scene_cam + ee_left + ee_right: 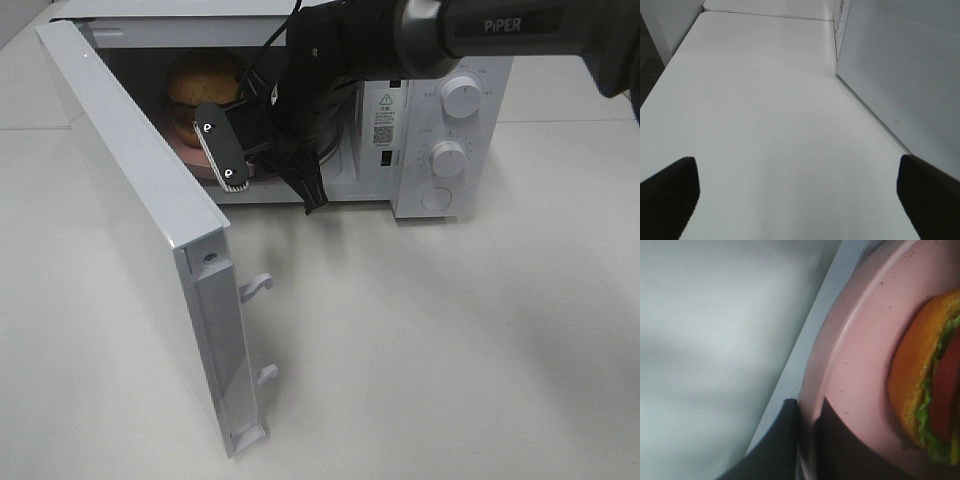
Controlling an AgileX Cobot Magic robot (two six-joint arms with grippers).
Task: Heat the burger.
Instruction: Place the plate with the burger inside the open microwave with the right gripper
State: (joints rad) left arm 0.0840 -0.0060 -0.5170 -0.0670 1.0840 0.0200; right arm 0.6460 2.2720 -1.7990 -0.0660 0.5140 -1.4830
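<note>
White tabletop (pixel 450 340) carries a boxy white microwave oven (pixel 482 150), door wide; inside sits the small round golden-bunned burger (pixel 912 380) on a round pink plate (pixel 860 355). My right gripper (pixel 807 440) pinches that plate's rim, my left gripper (pixel 800 180) hangs spread. I judge the burger soft, light, stacked loose: hold the stiff rim, level.

The burger (pixel 200 92) is a small round item with a golden-brown bun, green lettuce and a red layer visible at its side. It sits upright and intact on a pink plate (pixel 860 355), set in from the plate's rim. Plate and burger are inside the open microwave (pixel 490 150), at the left of the cavity.
</note>
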